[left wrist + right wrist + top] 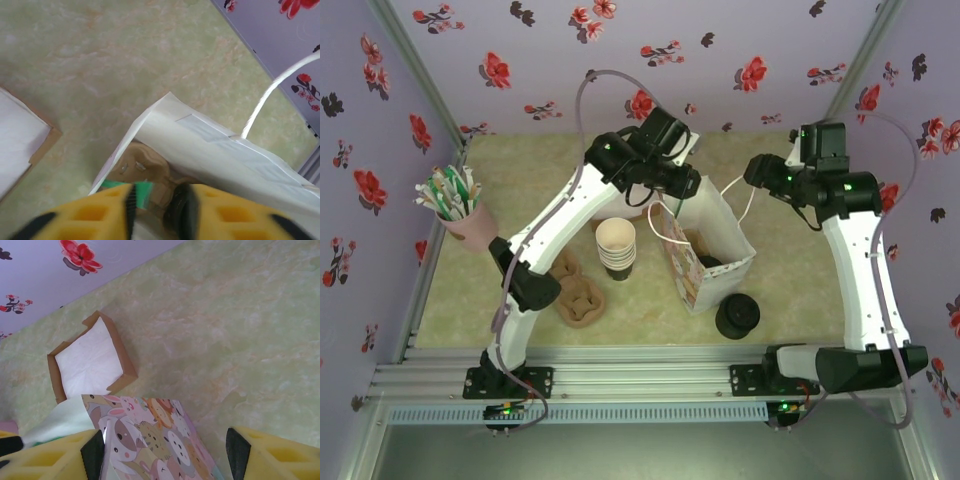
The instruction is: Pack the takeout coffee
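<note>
Your left gripper (160, 189) hangs right over the open top of the paper bag (210, 145). Its jaws are close together, with just a small gap. A dark round shape seen through that gap looks like the takeout coffee (176, 216). The jaws do not pinch it; it sits in the bag. Your right gripper (165, 432) has its jaws wide apart, with the bag's picture side showing between them. The stack of cups (616, 248) stands just beside the bag.
</note>
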Motion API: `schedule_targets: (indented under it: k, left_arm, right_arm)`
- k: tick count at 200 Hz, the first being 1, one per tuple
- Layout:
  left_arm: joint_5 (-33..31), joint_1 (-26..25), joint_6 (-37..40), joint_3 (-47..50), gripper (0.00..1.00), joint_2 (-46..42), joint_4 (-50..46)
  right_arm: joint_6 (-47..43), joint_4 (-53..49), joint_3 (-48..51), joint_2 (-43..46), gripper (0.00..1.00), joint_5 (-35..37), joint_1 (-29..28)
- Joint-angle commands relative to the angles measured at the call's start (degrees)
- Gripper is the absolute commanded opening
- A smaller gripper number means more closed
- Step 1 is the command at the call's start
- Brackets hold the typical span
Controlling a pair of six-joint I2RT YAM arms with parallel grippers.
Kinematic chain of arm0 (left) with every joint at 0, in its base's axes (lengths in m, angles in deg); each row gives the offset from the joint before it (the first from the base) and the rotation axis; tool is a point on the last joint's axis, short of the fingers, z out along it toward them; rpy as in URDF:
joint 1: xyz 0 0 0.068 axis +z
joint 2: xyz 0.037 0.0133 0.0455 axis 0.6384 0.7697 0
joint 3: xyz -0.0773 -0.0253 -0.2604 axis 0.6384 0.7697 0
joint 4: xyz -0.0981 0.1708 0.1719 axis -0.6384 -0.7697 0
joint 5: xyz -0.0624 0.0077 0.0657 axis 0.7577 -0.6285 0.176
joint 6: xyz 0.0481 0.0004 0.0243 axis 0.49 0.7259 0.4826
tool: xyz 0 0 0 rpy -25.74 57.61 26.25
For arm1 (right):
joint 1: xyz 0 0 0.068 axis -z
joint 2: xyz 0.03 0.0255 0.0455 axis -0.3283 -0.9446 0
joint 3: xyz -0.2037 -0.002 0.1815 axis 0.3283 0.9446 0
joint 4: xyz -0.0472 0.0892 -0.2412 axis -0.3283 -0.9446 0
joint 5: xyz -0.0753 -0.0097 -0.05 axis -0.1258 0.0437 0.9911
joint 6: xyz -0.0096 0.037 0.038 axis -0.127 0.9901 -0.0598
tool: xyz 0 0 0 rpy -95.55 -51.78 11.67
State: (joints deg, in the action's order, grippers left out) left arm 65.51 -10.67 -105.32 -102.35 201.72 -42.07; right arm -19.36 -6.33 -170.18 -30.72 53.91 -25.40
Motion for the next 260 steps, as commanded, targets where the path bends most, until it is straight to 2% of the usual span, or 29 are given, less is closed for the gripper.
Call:
schedule_targets:
  k: [1, 10, 18, 45, 57, 120, 149, 164, 208, 260]
  left_arm:
    - [-1.6, 0.3, 1.5, -4.9, 0.61, -0.3, -1.3]
    - [-1.6, 0.7, 1.6, -6.3, 0.72, -0.6, -1.5]
    - [-1.5, 1.3, 1.8, -7.5, 0.79, -1.0, -1.6]
    - [-1.6, 4.8, 2.2, -8.1, 0.96, -3.3, 0.0]
    - [-1.5, 7.1, 2.1, -8.1, 0.99, -4.0, 0.1]
    - [0.5, 20.7, -0.3, -1.1, 0.99, -3.9, 1.7]
    - [0.4, 25.8, -0.7, 0.5, 0.99, 0.1, 1.3]
    - [0.3, 28.0, -1.0, 0.3, 0.94, 3.0, 1.1]
    - [-1.1, 29.5, 0.1, -1.4, 0.78, 12.4, 1.3]
    - [-1.3, 29.0, 0.4, -2.6, 0.68, 21.5, 2.4]
  right_arm:
    - [-0.7, 1.7, -0.1, -1.3, 0.68, -1.3, 0.4]
    - [-0.7, 1.9, -0.6, -1.9, 0.68, -1.5, 0.5]
    - [-0.6, 1.9, -1.2, -2.5, 0.68, -1.7, 0.5]
    - [-0.6, 2.0, -4.4, -4.6, 0.69, -2.2, 0.9]
    - [-0.5, 2.0, -6.1, -5.7, 0.70, -2.6, 1.1]
    - [1.0, 4.7, -16.3, -16.7, 0.76, -9.8, 4.6]
    - [1.2, 6.8, -18.8, -23.5, 0.75, -14.3, 4.7]
    - [1.0, 7.4, -20.2, -27.1, 0.75, -16.2, 4.6]
    - [1.2, 8.0, -24.4, -36.5, 0.74, -20.4, 3.5]
    - [-0.4, 8.1, -23.6, -39.8, 0.74, -19.5, 0.3]
